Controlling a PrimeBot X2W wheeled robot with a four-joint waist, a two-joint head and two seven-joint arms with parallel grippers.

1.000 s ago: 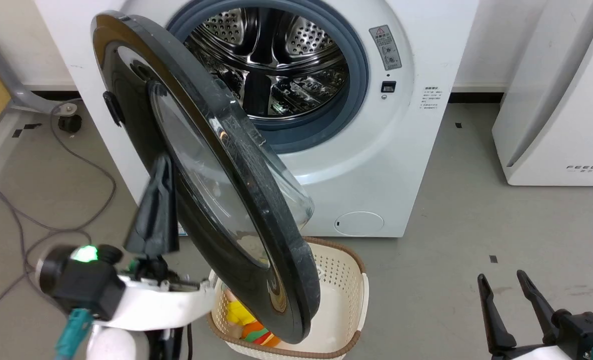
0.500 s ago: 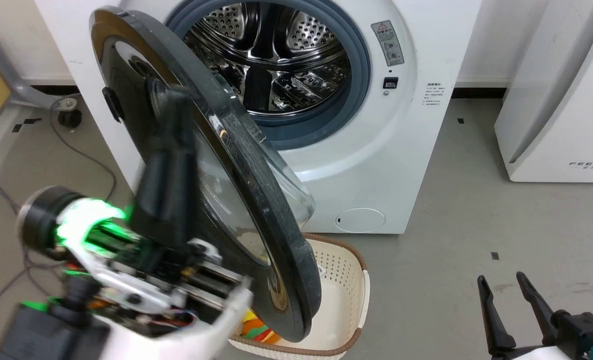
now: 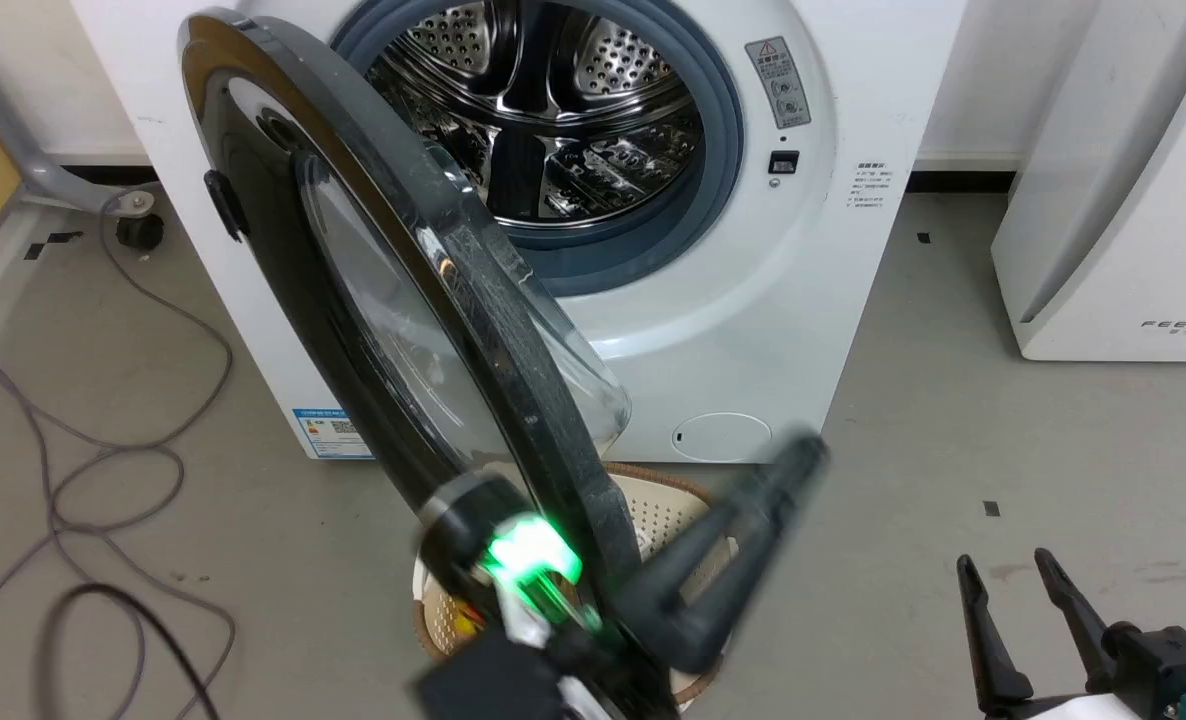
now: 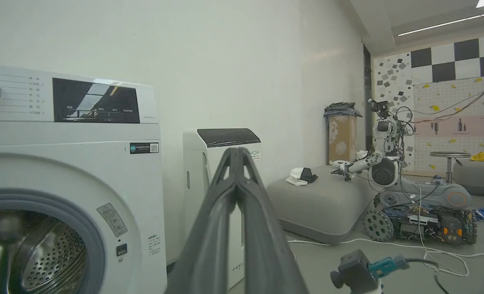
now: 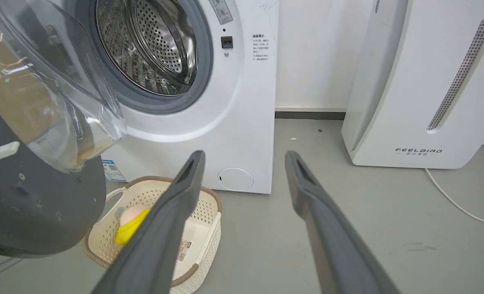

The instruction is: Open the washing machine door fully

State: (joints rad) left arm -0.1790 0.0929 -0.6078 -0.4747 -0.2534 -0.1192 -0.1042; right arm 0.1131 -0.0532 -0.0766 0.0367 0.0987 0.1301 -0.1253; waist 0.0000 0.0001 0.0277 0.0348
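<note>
The washing machine (image 3: 753,300) takes up the upper middle of the head view, its steel drum (image 3: 553,110) bare inside the blue-grey gasket (image 3: 718,150). The washing machine door (image 3: 403,330) stands partway open, hinged at the left of the opening and swung out so that it is seen nearly edge-on. It runs as a dark slanting band from the upper left of the frame down to the lower centre, its clear glass bowl bulging towards the machine. Its lower rim overlaps a cream basket (image 3: 673,510) on the floor in front of the machine. The left gripper (image 3: 798,460) shows blurred at the bottom centre, a green light on its wrist, its fingers pointing up and to the right just past the door's lower edge. In the left wrist view those fingers (image 4: 221,204) are pressed together tip to tip with nothing between them, aimed at a white appliance (image 4: 225,143) to the right of the machine. The right gripper (image 3: 1005,570) sits at the lower right corner above bare floor — well apart from the door — and in its wrist view its fingers (image 5: 185,183) are spread wide and empty, with the basket and a yellow-and-pink toy (image 5: 129,222) behind the left one.
</note>
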